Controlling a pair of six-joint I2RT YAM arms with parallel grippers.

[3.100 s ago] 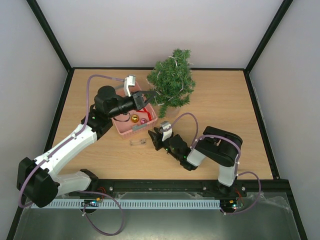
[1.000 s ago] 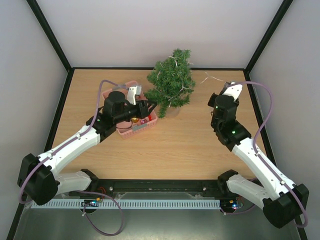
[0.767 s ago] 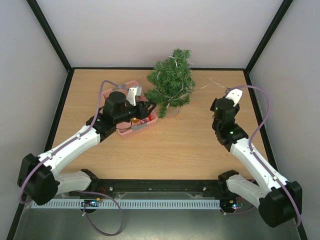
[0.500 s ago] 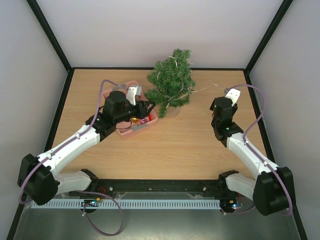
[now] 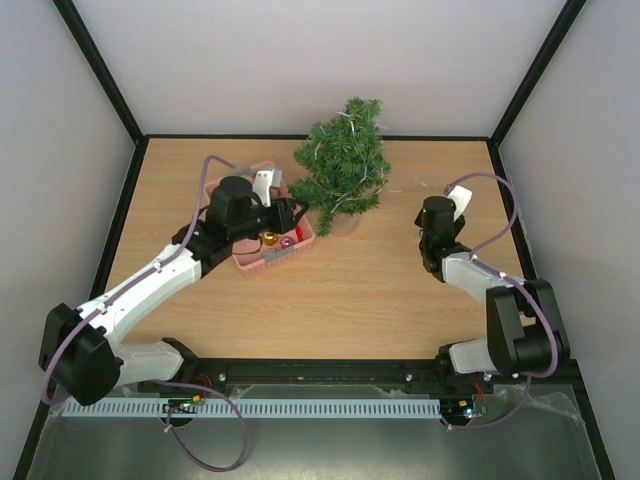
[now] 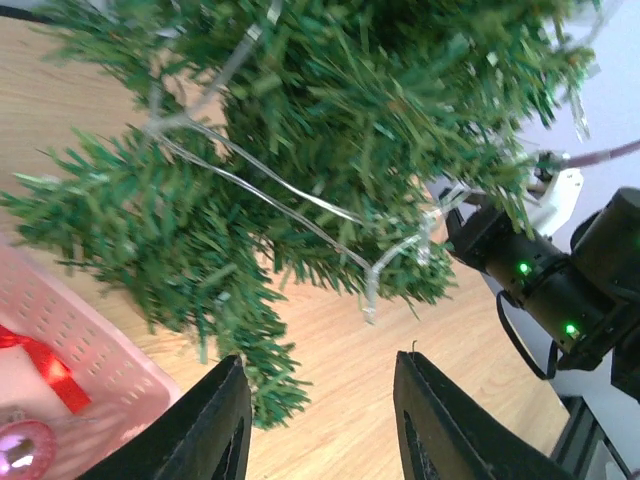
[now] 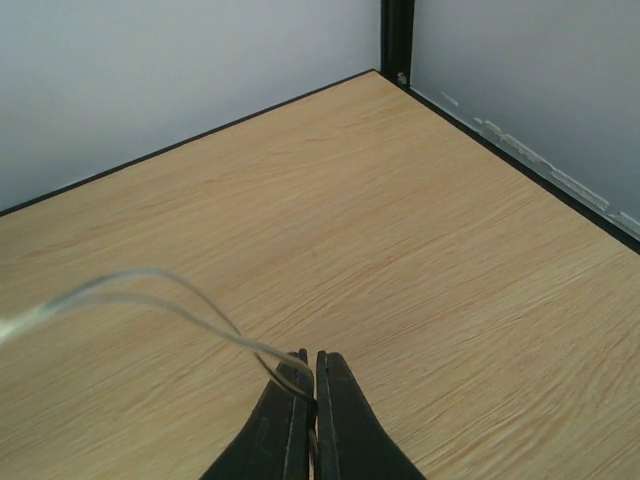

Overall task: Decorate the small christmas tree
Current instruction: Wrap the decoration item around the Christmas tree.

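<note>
The small christmas tree (image 5: 343, 165) stands at the back middle of the table, dark green, with a thin pale string (image 6: 290, 195) wound through its branches. My left gripper (image 6: 320, 400) is open just below the tree's lower left branches. A branch tip brushes its left finger (image 6: 215, 420), and nothing sits between the jaws. My right gripper (image 7: 310, 365) is shut on a loop of the pale string (image 7: 160, 295), low over the wood. In the top view the right gripper (image 5: 440, 192) is to the right of the tree, its arm folded back.
A pink basket (image 5: 300, 250) sits left of the tree under my left wrist, holding a gold ball (image 5: 268, 238), a pink ball (image 5: 287, 242) and something red. Black frame posts and grey walls close in the table's back and sides.
My right arm has folded in, drawing its shut gripper and the string nearer and slightly left, away from the back right corner. The left arm has barely moved.
</note>
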